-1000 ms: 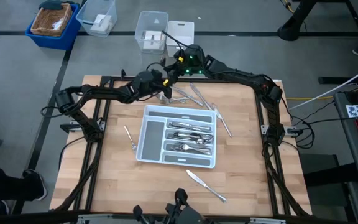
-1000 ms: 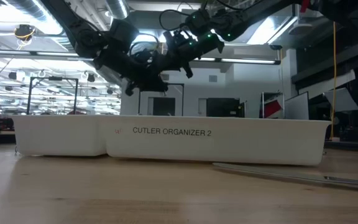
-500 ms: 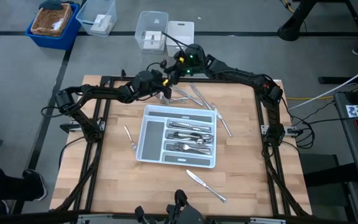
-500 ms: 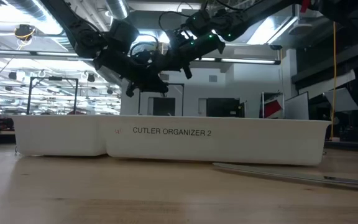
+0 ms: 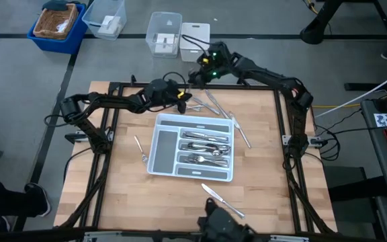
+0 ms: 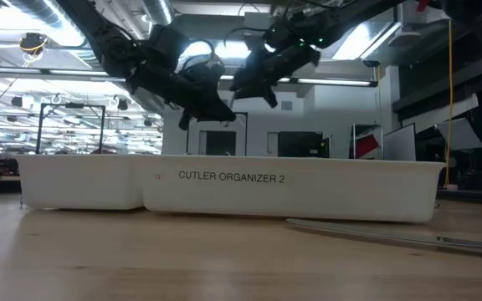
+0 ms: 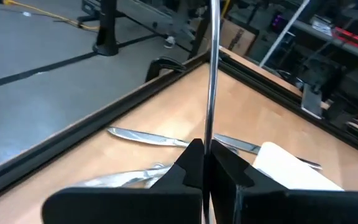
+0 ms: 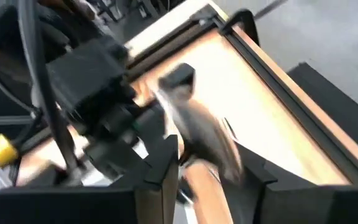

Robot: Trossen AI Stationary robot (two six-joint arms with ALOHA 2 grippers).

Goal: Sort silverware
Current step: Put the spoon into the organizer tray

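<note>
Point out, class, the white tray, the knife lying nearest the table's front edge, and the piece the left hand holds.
Tray (image 5: 164,120): high view, on its white rim at the far left corner.
Knife (image 5: 222,201): high view, mid-length, where blade meets handle.
Held piece (image 7: 213,68): left wrist view, on its slim shaft above the shut fingers.

Left end effector (image 5: 180,98), fingers pressed together, hovers over the far desk edge. Right end effector (image 5: 195,78), fingers parted, hangs just beyond it.
</note>
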